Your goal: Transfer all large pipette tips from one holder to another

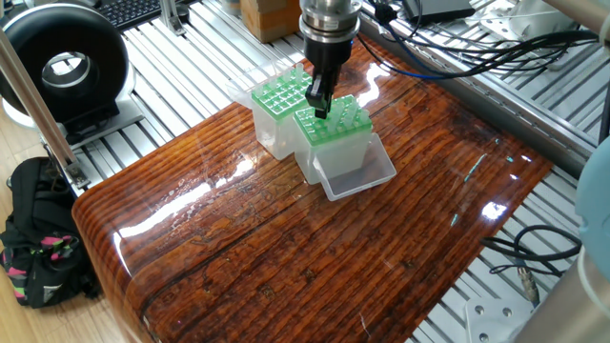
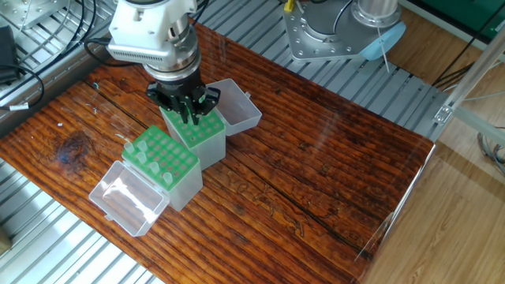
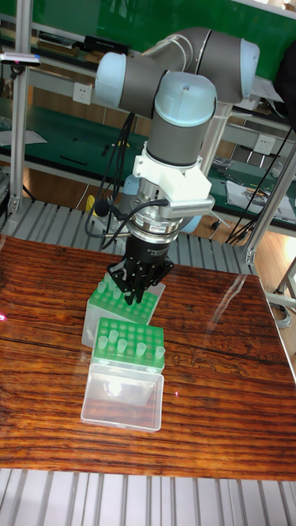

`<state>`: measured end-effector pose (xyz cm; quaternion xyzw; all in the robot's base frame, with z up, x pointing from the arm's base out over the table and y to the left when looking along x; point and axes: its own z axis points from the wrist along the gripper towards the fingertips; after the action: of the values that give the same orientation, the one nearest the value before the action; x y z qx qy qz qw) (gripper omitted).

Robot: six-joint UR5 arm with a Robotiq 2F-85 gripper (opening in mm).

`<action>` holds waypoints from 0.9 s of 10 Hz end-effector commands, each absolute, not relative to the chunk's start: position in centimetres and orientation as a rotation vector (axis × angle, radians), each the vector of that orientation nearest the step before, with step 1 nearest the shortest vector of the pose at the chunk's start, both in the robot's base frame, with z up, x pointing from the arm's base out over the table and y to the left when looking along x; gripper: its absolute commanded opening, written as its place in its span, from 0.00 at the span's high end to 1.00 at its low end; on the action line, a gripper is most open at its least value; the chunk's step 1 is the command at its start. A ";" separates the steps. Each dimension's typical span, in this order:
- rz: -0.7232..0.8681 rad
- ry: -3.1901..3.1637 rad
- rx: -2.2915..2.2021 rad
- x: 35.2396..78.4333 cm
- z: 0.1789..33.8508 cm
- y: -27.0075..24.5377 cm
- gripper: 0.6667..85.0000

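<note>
Right now gripper (image 2: 188, 115) fingertips sit low over green rack (image 2: 198, 130); jaws nearly together, can't tell if pinching a tip.

Glossy wooden table (image 1: 286, 248); translucent plastic holders (image 2: 170, 170) with green tops.

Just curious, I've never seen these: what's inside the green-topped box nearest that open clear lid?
In the other fixed view, that box holds a few whitish pipette tips standing along one edge. The other holes look empty. Their lower parts are hidden inside the box.
</note>
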<state>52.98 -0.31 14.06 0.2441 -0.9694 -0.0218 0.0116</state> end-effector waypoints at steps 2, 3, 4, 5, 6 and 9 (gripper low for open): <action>-0.057 -3.028 0.721 52.9 14.5 -0.6 0.87; -0.062 -3.029 0.719 52.9 14.5 -0.5 0.88; -0.069 -3.030 0.719 52.9 14.6 -0.4 0.88; -0.070 -3.027 0.718 52.8 14.8 -0.4 0.88; -0.066 -3.024 0.715 52.7 15.1 -0.5 0.88; -0.074 -3.018 0.697 52.5 16.6 -0.3 0.88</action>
<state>52.58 -0.60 15.34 0.2309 -0.9726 -0.0173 0.0205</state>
